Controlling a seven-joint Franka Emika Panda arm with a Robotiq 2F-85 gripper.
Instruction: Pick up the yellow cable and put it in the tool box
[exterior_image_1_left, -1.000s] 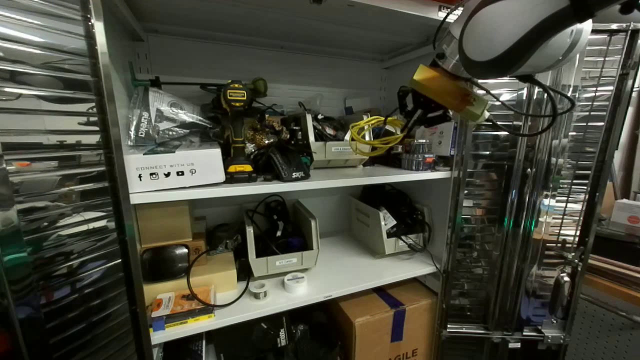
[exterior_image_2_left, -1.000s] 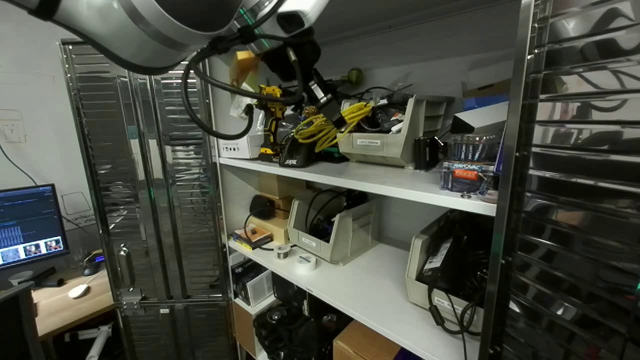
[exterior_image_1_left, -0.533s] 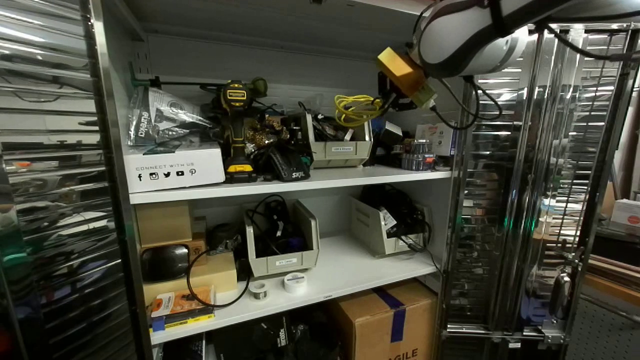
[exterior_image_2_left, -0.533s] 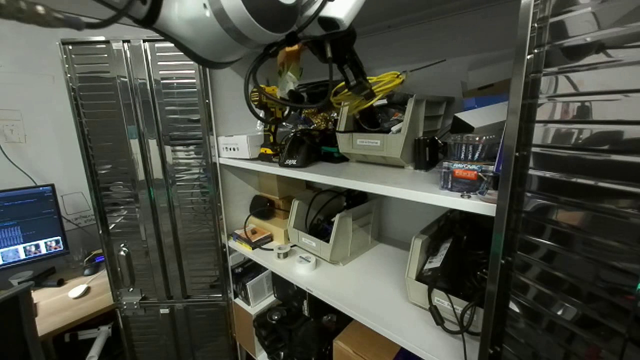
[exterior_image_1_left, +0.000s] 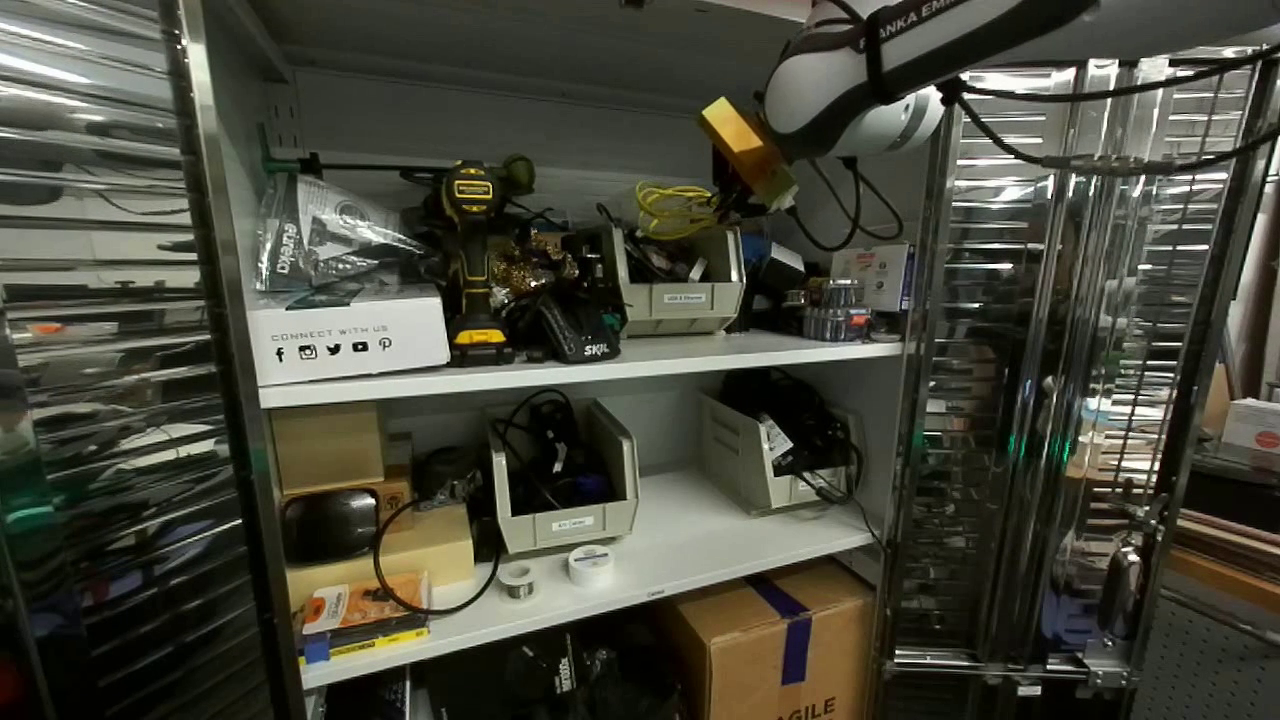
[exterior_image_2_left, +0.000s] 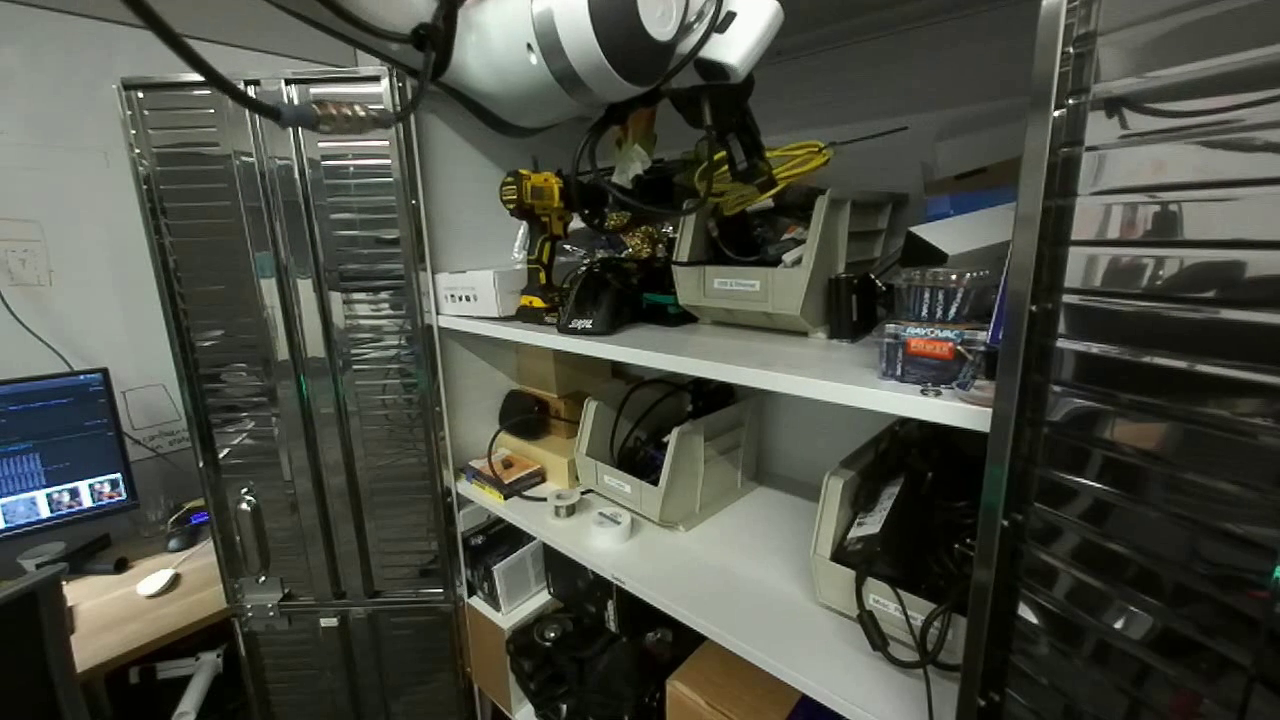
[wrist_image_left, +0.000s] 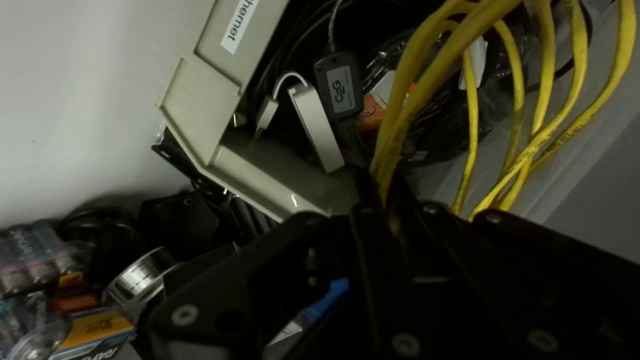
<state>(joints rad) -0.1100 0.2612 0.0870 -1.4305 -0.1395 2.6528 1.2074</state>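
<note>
My gripper is shut on the coiled yellow cable in all views. In the wrist view the yellow cable (wrist_image_left: 440, 65) runs in between the fingertips (wrist_image_left: 382, 192), and its loops spread to the right. The cable also shows in both exterior views (exterior_image_1_left: 665, 212) (exterior_image_2_left: 800, 160), with the gripper (exterior_image_1_left: 722, 203) (exterior_image_2_left: 762, 183) beside it. The loops hang over the open top of a grey bin labelled for USB and Ethernet (exterior_image_1_left: 660, 318) (exterior_image_2_left: 735, 305) on the upper shelf. In the wrist view the bin (wrist_image_left: 200, 105) holds adapters and dark cables. Whether the loops touch the bin's contents I cannot tell.
A yellow-black drill (exterior_image_1_left: 475, 250), a SKIL charger (exterior_image_1_left: 580, 330) and a white box (exterior_image_1_left: 350, 335) stand left of the bin. Batteries (exterior_image_2_left: 935, 345) stand on its other side. More bins (exterior_image_1_left: 570, 525) (exterior_image_1_left: 760, 470) sit on the lower shelf. Metal doors (exterior_image_2_left: 1160, 400) flank the cabinet.
The arm has carried the yellow cable up and deeper into the cabinet, from in front of the bin to above its opening. The gripper stays shut on the cable.
</note>
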